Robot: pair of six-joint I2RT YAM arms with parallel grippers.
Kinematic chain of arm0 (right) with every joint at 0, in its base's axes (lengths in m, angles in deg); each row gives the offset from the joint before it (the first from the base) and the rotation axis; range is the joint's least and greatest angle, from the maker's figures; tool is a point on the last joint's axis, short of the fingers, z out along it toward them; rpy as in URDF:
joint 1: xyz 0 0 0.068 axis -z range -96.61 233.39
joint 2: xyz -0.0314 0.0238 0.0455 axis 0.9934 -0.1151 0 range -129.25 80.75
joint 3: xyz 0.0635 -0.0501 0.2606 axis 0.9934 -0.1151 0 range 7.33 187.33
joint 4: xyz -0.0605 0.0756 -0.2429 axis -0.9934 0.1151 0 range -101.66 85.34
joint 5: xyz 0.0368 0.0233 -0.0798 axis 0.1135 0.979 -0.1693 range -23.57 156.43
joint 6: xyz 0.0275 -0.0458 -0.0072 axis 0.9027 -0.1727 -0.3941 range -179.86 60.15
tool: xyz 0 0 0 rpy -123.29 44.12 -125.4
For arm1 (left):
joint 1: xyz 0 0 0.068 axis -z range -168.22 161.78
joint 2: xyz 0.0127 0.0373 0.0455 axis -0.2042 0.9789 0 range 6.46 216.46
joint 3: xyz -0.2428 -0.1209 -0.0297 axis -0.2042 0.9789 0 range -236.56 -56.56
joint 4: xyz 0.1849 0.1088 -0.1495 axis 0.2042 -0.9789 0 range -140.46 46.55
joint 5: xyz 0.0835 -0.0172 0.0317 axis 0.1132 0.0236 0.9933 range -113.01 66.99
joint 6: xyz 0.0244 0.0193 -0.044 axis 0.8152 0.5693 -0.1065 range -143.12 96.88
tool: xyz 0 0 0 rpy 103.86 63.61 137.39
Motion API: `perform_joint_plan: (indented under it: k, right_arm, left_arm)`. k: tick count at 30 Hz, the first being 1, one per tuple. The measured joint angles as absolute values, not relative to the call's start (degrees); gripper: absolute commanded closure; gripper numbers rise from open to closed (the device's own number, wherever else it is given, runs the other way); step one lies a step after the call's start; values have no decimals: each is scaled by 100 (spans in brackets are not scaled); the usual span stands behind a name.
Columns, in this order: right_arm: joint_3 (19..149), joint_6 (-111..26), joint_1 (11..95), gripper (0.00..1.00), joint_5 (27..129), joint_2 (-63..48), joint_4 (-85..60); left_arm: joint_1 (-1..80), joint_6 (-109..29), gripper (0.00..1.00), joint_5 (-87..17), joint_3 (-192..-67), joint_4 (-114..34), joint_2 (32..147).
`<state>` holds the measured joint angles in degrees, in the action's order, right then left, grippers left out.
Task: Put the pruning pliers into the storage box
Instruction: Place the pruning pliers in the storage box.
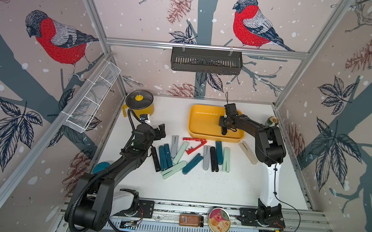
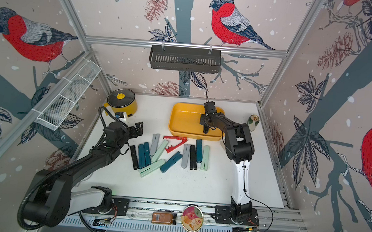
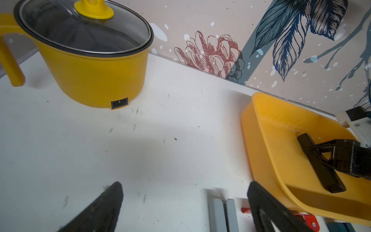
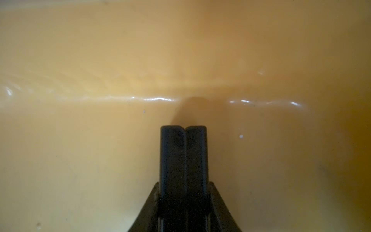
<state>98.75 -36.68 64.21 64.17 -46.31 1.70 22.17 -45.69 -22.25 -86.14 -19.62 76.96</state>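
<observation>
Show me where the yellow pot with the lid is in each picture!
Both top views: the pot stands in the far left corner of the table.
Left wrist: the pot stands by the wall, apart from the tray.
Right wrist: not in it.
Shared landmark: the yellow tray, seen in all four views.
</observation>
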Motion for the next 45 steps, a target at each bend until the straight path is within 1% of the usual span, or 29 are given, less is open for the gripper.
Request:
perform_joint_plan:
  k: [5, 6, 8, 11, 14, 15, 18, 21, 25, 28, 32, 35, 39, 45]
  right_arm:
    - [10030, -3167, 6395, 98, 6535, -4651, 199]
    - [10078, -3084, 6384, 96, 6570, -4679, 197]
    - [10159, -2894, 6364, 84, 6596, -4738, 197]
    - [10321, -2658, 6336, 73, 6596, -4870, 218]
    - [10609, -2514, 6277, 47, 6596, -5058, 319]
    - [10714, -2468, 6264, 42, 6627, -5123, 332]
    - [11024, -2361, 6218, 31, 6721, -5296, 354]
    - [11313, -2315, 6174, 22, 6780, -5438, 459]
    - [11370, -2260, 6133, 18, 6802, -5464, 537]
    - [11132, -2297, 6128, 15, 6819, -5298, 516]
    - [10670, -2579, 6111, 13, 6821, -4968, 640]
    - [10605, -2938, 6025, 11, 6662, -4922, 778]
    - [10649, -3375, 5872, 12, 6470, -4953, 968]
    - [11035, -3738, 5949, 19, 6105, -5278, 1014]
  left_arm:
    - [2543, -4838, 7, -2617, -9045, -1781, 8208]
    - [2598, -4881, 8, -2739, -9170, -1733, 8372]
    - [2676, -5010, 10, -2984, -9443, -1693, 8724]
    - [2807, -5170, 13, -3314, -9865, -1678, 9255]
    - [3000, -5288, 15, -3690, -10359, -1726, 9788]
    - [3063, -5292, 17, -3806, -10533, -1730, 9958]
    - [3205, -5362, 19, -4122, -10949, -1757, 10380]
    - [3260, -5511, 20, -4369, -11178, -1842, 10669]
    - [3293, -5642, 21, -4531, -11410, -2063, 10905]
    - [3319, -5736, 21, -4579, -11499, -2128, 10931]
    - [3330, -5780, 21, -4601, -11508, -2229, 10931]
    - [3334, -5782, 21, -4658, -11510, -2288, 10931]
    - [3336, -5777, 21, -4673, -11510, -2351, 10918]
    - [3336, -5775, 21, -4671, -11521, -2373, 10903]
